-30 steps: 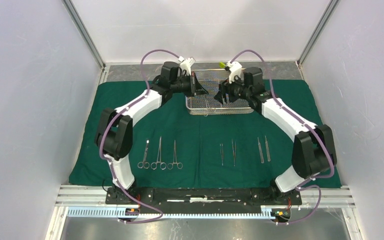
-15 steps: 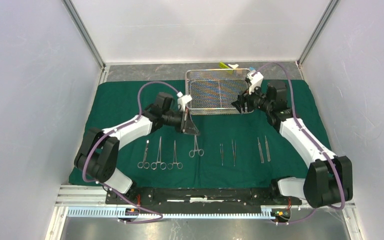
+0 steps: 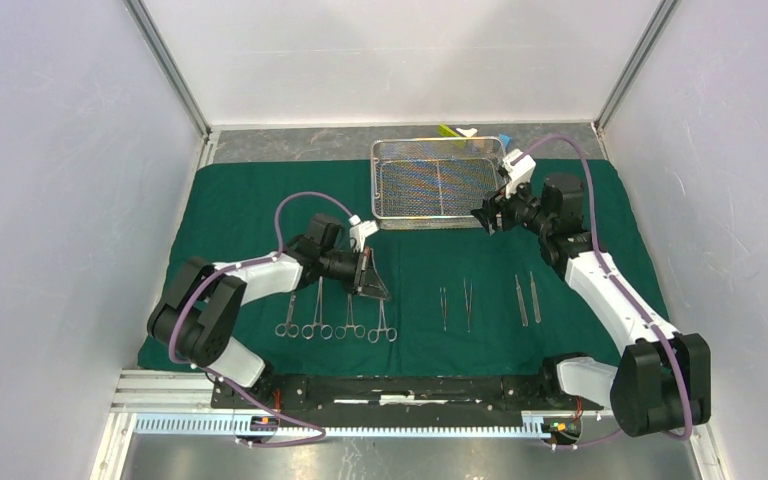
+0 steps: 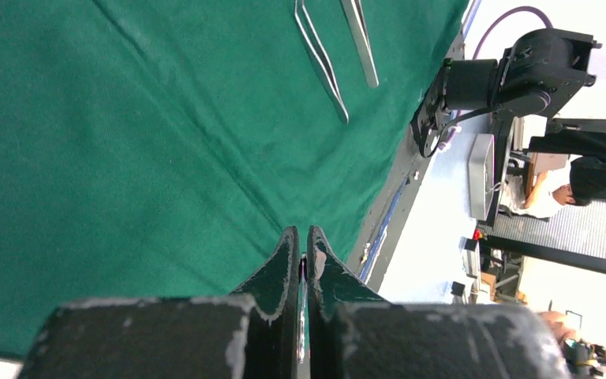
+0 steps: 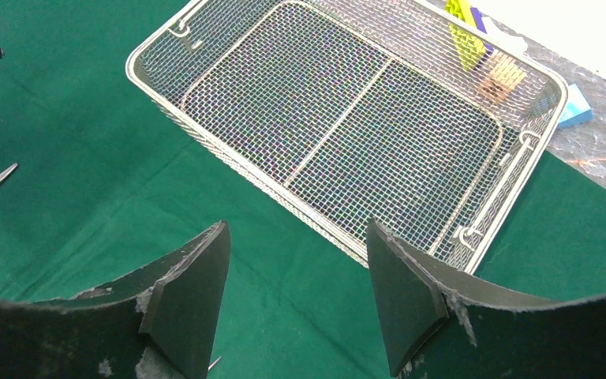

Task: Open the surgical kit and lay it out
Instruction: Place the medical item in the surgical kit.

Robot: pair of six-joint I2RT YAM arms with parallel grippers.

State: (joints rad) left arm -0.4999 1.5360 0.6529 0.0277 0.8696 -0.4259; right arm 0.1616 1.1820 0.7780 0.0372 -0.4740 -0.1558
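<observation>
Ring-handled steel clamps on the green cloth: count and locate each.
4 ring-handled steel clamps, side by side front-left on the dark green cloth: leftmost, second, third, fourth in the left gripper.

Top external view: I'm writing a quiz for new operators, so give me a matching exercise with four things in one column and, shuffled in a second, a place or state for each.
1. wire-mesh tray
2. left gripper
3. right gripper
4. tweezers

A. open, beside the tray's right end
B. empty, at the far edge of the cloth
C. shut, over the row of ring-handled clamps
D. lying in a row on the cloth's right half

Pairs: 1-B, 2-C, 3-A, 4-D
</observation>
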